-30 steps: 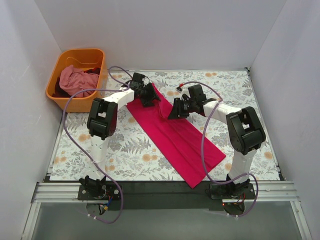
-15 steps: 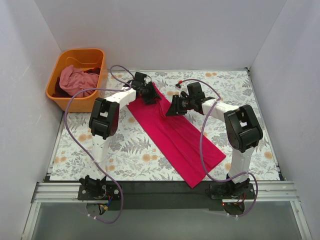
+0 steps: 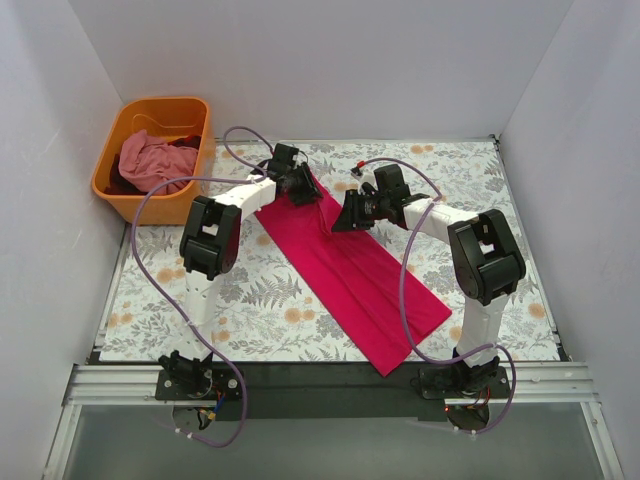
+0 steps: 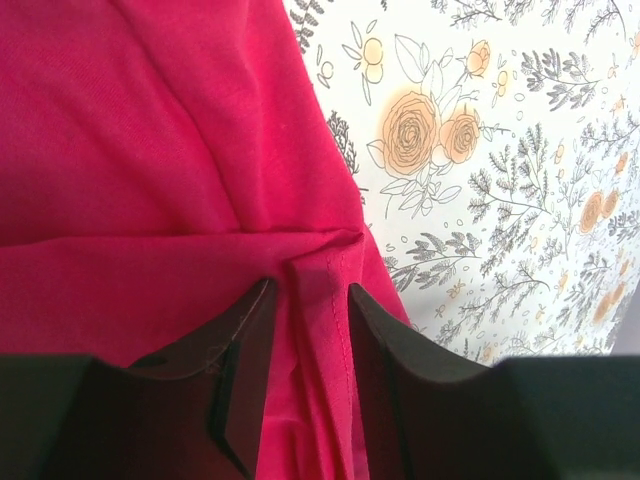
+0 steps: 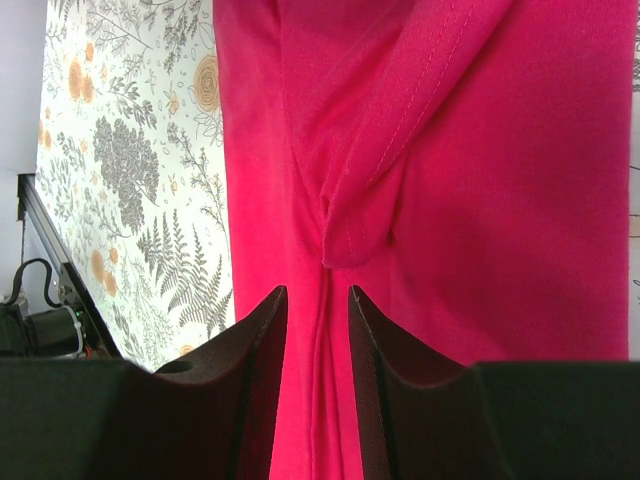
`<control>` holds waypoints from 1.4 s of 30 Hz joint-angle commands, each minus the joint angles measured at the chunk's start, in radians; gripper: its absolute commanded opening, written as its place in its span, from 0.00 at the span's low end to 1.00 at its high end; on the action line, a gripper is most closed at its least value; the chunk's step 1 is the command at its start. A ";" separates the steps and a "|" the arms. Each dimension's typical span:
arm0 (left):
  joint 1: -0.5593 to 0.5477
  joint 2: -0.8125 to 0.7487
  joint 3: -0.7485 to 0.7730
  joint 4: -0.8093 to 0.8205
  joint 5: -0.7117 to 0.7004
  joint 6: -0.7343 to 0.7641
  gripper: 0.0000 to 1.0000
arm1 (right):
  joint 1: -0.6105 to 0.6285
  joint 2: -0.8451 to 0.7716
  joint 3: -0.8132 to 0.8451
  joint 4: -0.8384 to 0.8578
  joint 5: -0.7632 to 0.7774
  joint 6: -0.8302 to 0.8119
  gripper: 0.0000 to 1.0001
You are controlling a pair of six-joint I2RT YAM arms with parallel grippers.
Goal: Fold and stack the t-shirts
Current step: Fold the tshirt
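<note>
A fold of crimson t-shirt (image 3: 350, 275) is between open jaws of left gripper (image 4: 310, 292), none between those of right gripper (image 5: 316, 294); you are not pinching any layer yet.

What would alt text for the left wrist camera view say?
Two black fingers of the left tool straddle a raised fold of a crimson-pink cotton t-shirt, seen close up. To the right lies a white tablecloth printed with orange flowers.

two arms (image 3: 205, 240); one crimson t-shirt (image 3: 350, 275); one pale pink t-shirt (image 3: 150, 160); one orange basket (image 3: 165, 207)
</note>
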 commanded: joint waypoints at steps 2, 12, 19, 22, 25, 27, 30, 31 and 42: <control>-0.010 -0.092 0.007 0.036 -0.045 0.051 0.36 | 0.005 -0.003 0.021 0.035 -0.004 -0.003 0.37; -0.015 -0.100 -0.018 0.087 -0.049 0.098 0.34 | 0.005 0.003 0.023 0.036 -0.009 0.003 0.37; -0.015 -0.054 -0.030 0.099 -0.007 0.089 0.31 | 0.005 0.002 0.014 0.038 -0.009 0.003 0.37; -0.015 -0.036 -0.032 0.095 -0.012 0.080 0.31 | 0.004 0.002 0.009 0.042 -0.012 0.004 0.37; -0.015 -0.023 -0.033 0.092 -0.015 0.078 0.31 | 0.004 0.002 0.009 0.045 -0.015 0.006 0.37; -0.015 -0.016 -0.027 0.086 -0.022 0.077 0.32 | 0.005 0.002 0.011 0.045 -0.018 0.007 0.37; -0.015 -0.005 -0.013 0.075 -0.033 0.077 0.33 | 0.005 0.002 0.009 0.050 -0.024 0.009 0.37; -0.015 0.001 -0.012 0.072 -0.039 0.075 0.34 | 0.004 0.002 0.006 0.052 -0.026 0.009 0.37; -0.015 0.012 -0.004 0.064 -0.038 0.066 0.31 | 0.008 0.003 0.003 0.062 -0.031 0.012 0.37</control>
